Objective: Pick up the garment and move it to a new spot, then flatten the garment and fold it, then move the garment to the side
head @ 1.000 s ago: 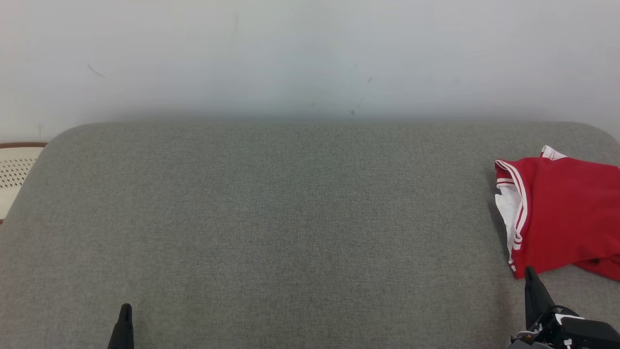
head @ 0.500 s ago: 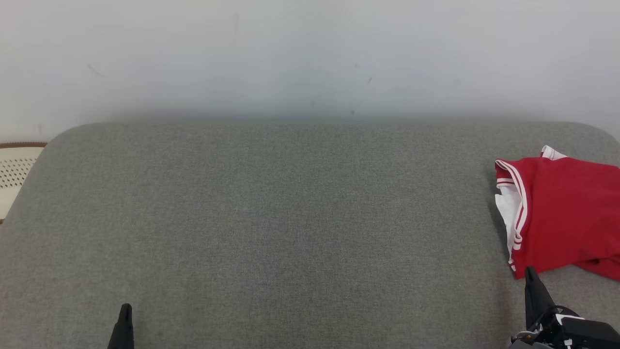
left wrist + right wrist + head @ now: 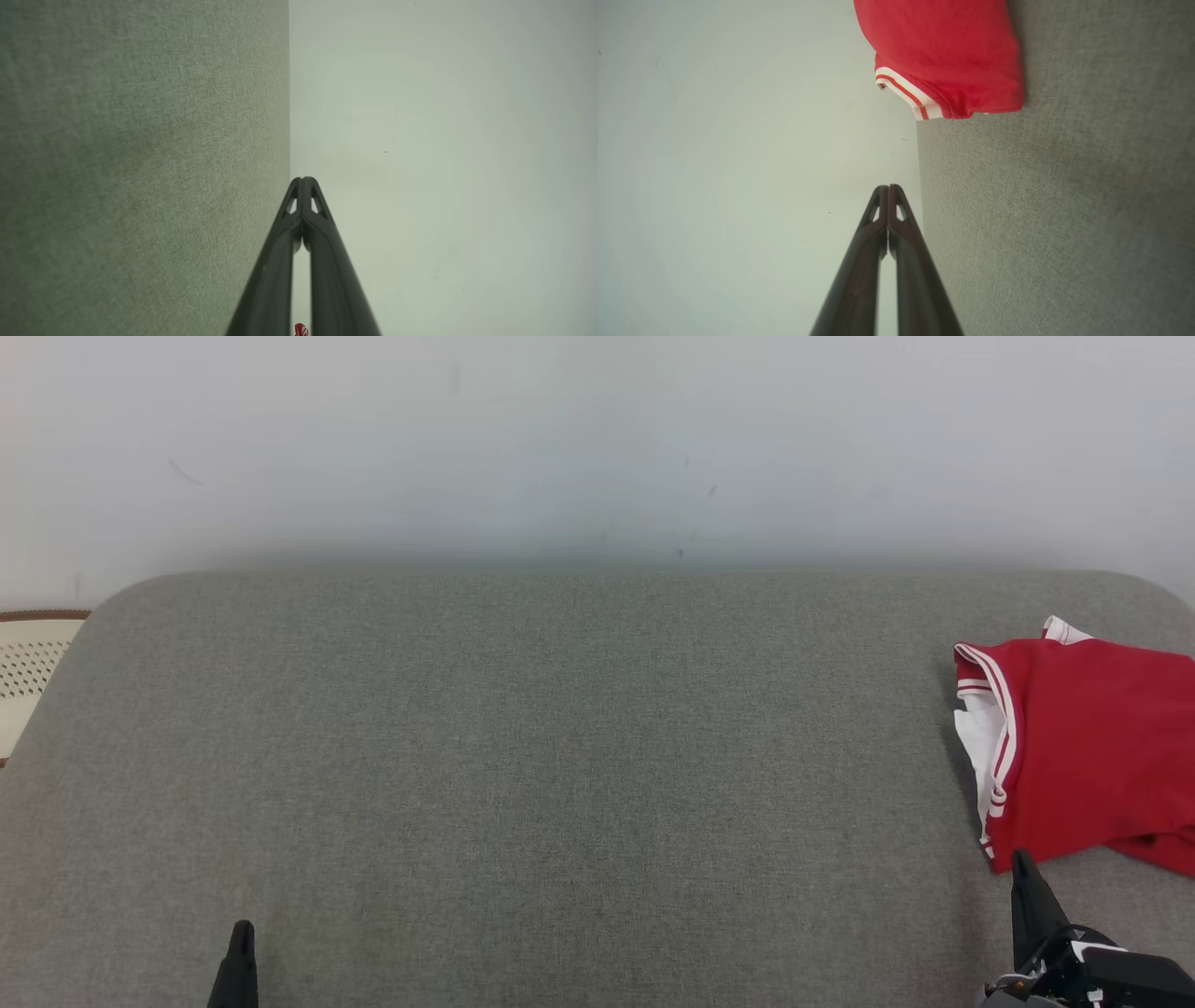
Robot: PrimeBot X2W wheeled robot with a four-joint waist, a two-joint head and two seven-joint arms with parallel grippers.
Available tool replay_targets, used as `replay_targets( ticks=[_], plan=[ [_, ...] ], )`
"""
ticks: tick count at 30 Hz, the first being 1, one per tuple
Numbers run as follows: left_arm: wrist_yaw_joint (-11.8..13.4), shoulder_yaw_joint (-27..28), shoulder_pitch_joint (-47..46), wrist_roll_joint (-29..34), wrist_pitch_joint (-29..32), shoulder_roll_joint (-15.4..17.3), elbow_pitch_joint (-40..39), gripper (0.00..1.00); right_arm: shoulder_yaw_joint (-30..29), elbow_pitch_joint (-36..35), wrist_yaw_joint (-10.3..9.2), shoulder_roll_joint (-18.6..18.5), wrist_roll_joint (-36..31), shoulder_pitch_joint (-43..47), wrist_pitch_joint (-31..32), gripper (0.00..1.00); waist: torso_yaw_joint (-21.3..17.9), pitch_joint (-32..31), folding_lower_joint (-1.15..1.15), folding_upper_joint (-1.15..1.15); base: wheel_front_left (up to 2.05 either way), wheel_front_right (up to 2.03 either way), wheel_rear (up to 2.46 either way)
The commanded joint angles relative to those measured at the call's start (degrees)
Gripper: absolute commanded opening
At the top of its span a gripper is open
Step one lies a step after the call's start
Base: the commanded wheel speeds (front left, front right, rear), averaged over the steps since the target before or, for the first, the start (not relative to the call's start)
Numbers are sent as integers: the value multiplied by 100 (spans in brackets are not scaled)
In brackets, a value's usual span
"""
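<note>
The garment is red with white striped trim and lies folded at the right edge of the grey fabric surface; part of it runs out of the head view. The right wrist view shows the garment ahead of the fingers, apart from them. My right gripper sits at the lower right just below the garment's near edge, shut and empty, its tips pressed together. My left gripper rests at the lower left, shut with nothing in it.
A pale wall rises behind the grey surface. A cream perforated object with a brown rim sits off the surface's left edge. Bare grey fabric spans the middle and left.
</note>
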Motion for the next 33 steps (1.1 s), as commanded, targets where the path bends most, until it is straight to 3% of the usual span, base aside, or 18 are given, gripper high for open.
replay_targets(
  ticks=[1, 33],
  plan=[
    [-12, 9, 5, -14, 23, 9, -16, 0, -14, 4, 0, 12, -33, -10, 21, 0, 0, 0, 0, 0, 0, 0, 0],
    [-12, 8, 5, -14, 23, 9, -17, 0, -61, 9, 1, 47, -69, -16, 57, 0, 0, 0, 0, 0, 0, 0, 0]
  ],
)
